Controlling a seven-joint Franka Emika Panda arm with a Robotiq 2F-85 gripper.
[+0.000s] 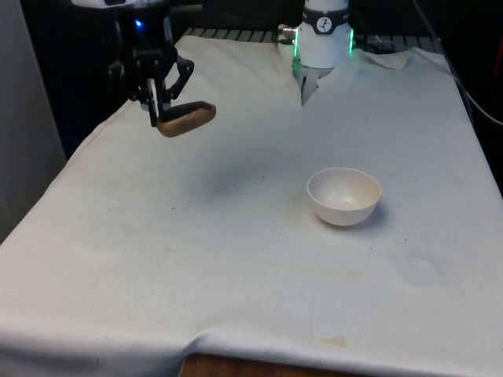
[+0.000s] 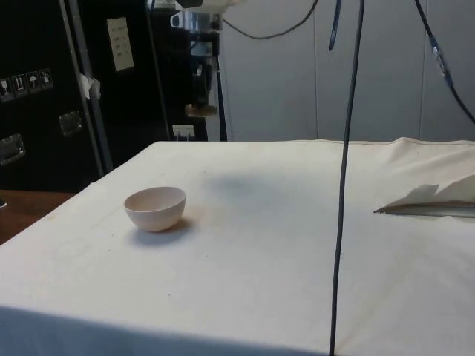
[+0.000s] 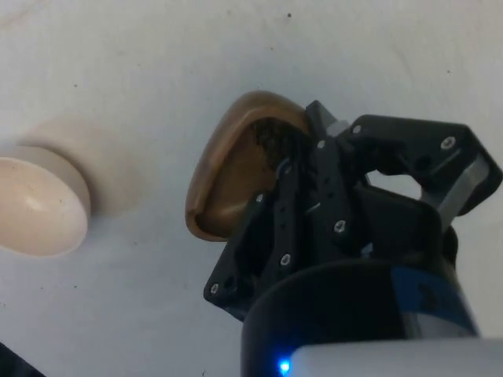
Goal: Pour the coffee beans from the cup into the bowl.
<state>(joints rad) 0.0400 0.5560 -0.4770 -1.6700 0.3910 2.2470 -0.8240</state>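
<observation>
High above the cloth at ten o'clock from the bowl (image 1: pixel 343 196), the gripper (image 1: pixel 161 106) clenches the brown cup's (image 1: pixel 186 118) rim; beans remain inside. The bowl looks empty, so carrying over and pouring remain.

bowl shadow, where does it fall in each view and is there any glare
Front view: the bowl casts a faint shadow toward the front view's right, and a soft grey patch lies on the cloth below the lifted cup. Side view: shadow sits under the bowl. Wrist view: a pale shadow beside the bowl; no strong glare.
</observation>
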